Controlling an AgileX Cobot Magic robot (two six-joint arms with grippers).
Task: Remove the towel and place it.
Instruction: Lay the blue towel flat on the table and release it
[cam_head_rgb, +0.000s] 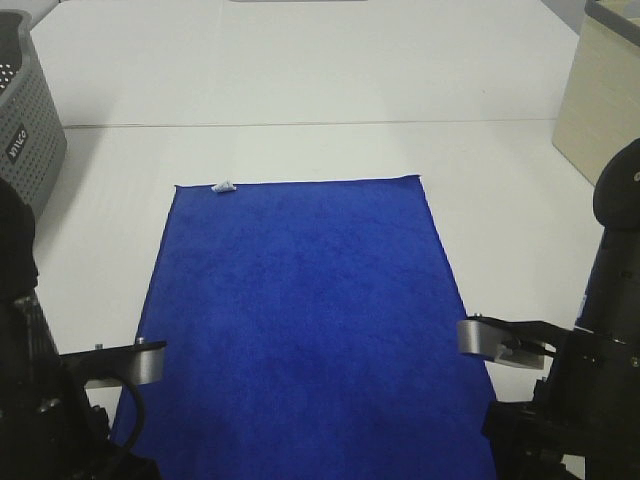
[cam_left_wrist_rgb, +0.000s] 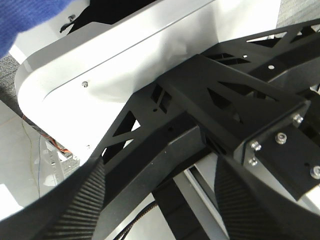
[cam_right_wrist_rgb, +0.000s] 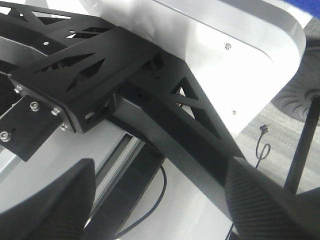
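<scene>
The towel (cam_head_rgb: 300, 320) is a large royal-blue cloth lying flat on the white table (cam_head_rgb: 300, 80), with its near end at the table's front edge. A small white tag (cam_head_rgb: 224, 186) sits at its far left corner. A blue corner of the towel also shows in the left wrist view (cam_left_wrist_rgb: 22, 17). My left gripper (cam_left_wrist_rgb: 160, 215) is open and empty, held off the table's front edge over the black frame. My right gripper (cam_right_wrist_rgb: 160, 210) is likewise open and empty. In the high view only the arm bodies show, at the left (cam_head_rgb: 40, 400) and at the right (cam_head_rgb: 590, 380).
A grey perforated basket (cam_head_rgb: 25, 120) stands at the far left of the table. A pale wooden box (cam_head_rgb: 600, 110) stands at the far right. A black metal frame (cam_left_wrist_rgb: 210, 95) lies under the table's rounded front edge.
</scene>
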